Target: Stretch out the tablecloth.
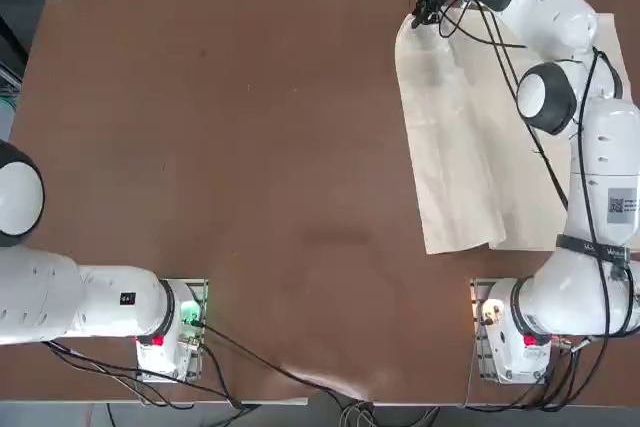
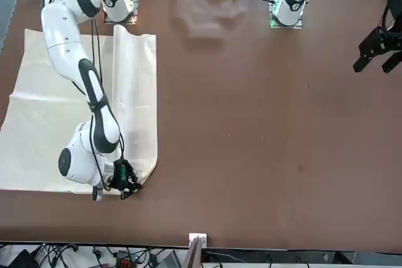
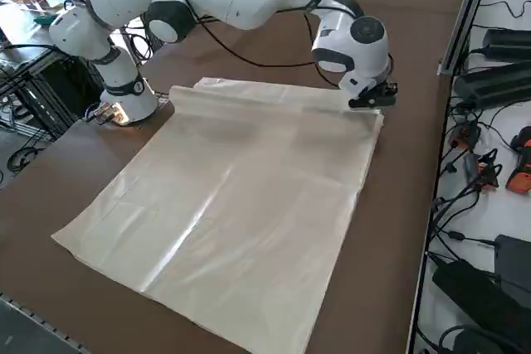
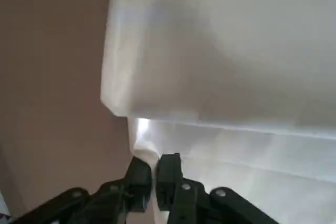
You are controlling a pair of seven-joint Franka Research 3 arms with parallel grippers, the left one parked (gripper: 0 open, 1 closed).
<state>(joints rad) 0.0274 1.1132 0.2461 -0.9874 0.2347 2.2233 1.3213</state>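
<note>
Right gripper [image 4: 154, 178] at the tabletop's [image 1: 250, 147] far edge, one o'clock in the top view, jaws clenched on the tablecloth [image 1: 470, 147] corner. The tablecloth lies at three o'clock, its inner side folded over itself.

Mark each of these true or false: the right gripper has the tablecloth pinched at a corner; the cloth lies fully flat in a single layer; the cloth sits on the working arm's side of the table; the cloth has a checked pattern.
1. The right gripper pinches the tablecloth at a corner: true.
2. The cloth lies flat in a single layer: false; a strip along one edge is folded over the rest.
3. The cloth sits on the working arm's side of the table: true.
4. The cloth is checked: false; it is plain cream-beige.
</note>
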